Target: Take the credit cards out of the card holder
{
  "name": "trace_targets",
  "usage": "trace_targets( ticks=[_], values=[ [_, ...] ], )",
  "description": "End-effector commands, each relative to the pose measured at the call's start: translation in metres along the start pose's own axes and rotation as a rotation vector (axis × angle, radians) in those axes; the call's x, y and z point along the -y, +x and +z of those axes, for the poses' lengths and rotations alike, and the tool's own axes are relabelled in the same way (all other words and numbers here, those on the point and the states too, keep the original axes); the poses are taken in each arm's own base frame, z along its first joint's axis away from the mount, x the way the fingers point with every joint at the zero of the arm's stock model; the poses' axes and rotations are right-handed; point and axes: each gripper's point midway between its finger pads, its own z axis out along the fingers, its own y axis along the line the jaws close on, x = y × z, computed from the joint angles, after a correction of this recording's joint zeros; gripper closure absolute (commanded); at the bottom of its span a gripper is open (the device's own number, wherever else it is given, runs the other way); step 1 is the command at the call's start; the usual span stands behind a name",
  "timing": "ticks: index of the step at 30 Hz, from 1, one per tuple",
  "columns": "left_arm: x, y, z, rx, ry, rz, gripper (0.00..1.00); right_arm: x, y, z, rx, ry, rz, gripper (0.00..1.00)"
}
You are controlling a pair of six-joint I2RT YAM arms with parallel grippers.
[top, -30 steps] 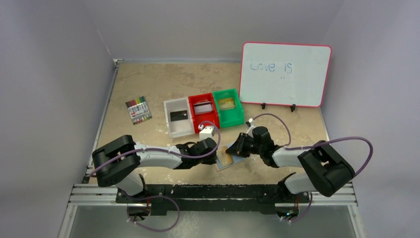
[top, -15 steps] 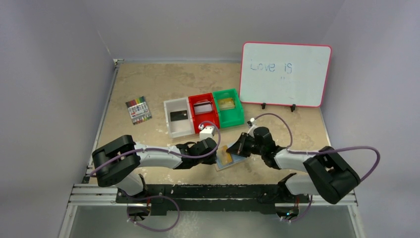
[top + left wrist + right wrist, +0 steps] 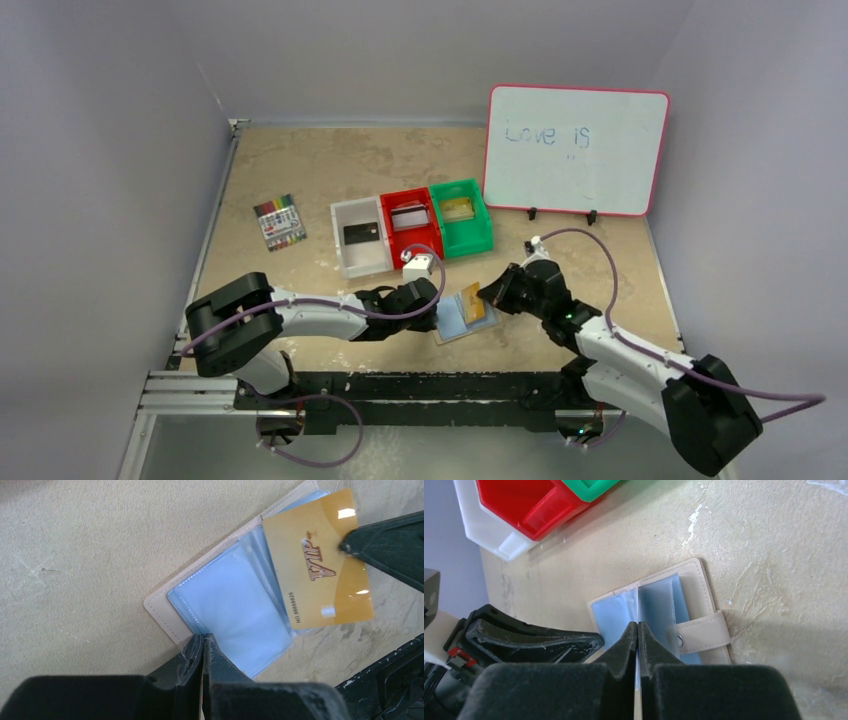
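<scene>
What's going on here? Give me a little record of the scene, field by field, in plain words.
left gripper: shut, tips on the near edge of the card holder
right gripper: shut on the gold card marked VIP
gold card: sticking out past the open holder's clear sleeves, one edge overlapping them
bins: white bin holds a black card, red bin a silver-grey card, green bin a tan card
elsewhere: marker pack at left, whiteboard at back right

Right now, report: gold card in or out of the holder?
Mostly out: the gold card overhangs the card holder's edge, right fingers pinching it; last edge, cannot tell.
</scene>
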Motion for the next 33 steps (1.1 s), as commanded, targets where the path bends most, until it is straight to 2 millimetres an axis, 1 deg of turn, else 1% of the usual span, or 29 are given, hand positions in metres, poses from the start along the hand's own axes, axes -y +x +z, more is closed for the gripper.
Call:
trace_targets(
  ticks=[1, 2, 4, 6, 8, 10, 12, 15, 17, 19, 21, 25, 29, 30, 33],
  values=[
    [-0.023, 0.005, -0.006, -0.013, -0.076, 0.053, 0.96, -0.003, -0.022, -0.011, 0.096, 0.028, -0.025, 1.00],
    [-0.020, 0.002, -0.008, -0.001, -0.067, 0.046, 0.91, -0.009, -0.025, -0.014, 0.105, 0.002, -0.033, 1.00],
    [-0.013, -0.007, -0.014, 0.027, -0.041, 0.030, 0.78, -0.020, -0.028, -0.020, 0.121, -0.049, -0.045, 1.00],
    [-0.004, -0.020, -0.023, 0.070, -0.005, 0.007, 0.65, -0.032, -0.032, -0.028, 0.142, -0.108, -0.065, 1.00],
    [0.004, -0.034, -0.034, 0.117, 0.024, -0.012, 0.56, -0.041, -0.035, -0.033, 0.158, -0.150, -0.088, 1.00],
    [0.011, -0.049, -0.045, 0.165, 0.052, -0.026, 0.50, -0.049, -0.036, -0.037, 0.166, -0.194, -0.118, 1.00],
    [0.014, -0.061, -0.056, 0.204, 0.068, -0.026, 0.48, -0.056, -0.041, -0.040, 0.194, -0.232, -0.186, 1.00],
    [0.016, -0.079, -0.073, 0.263, 0.071, -0.011, 0.46, -0.078, -0.045, -0.046, 0.230, -0.344, -0.281, 1.00],
    [0.015, -0.088, -0.082, 0.297, 0.068, 0.002, 0.45, -0.089, -0.044, -0.050, 0.240, -0.412, -0.338, 1.00],
    [0.014, -0.096, -0.090, 0.335, 0.071, 0.012, 0.45, -0.097, -0.043, -0.053, 0.245, -0.458, -0.396, 1.00],
    [0.016, -0.102, -0.098, 0.368, 0.103, 0.045, 0.45, -0.103, -0.041, -0.055, 0.245, -0.499, -0.462, 1.00],
    [0.023, -0.113, -0.120, 0.428, 0.174, 0.182, 0.45, -0.115, -0.036, -0.060, 0.228, -0.570, -0.584, 1.00],
    [0.028, -0.120, -0.146, 0.468, 0.238, 0.403, 0.43, -0.127, -0.018, -0.068, 0.168, -0.698, -0.706, 1.00],
    [0.028, -0.120, -0.152, 0.469, 0.245, 0.441, 0.39, -0.129, -0.012, -0.069, 0.144, -0.729, -0.736, 1.00],
    [0.027, -0.124, -0.167, 0.458, 0.245, 0.484, 0.19, -0.134, 0.001, -0.073, 0.082, -0.806, -0.798, 1.00]
  ],
)
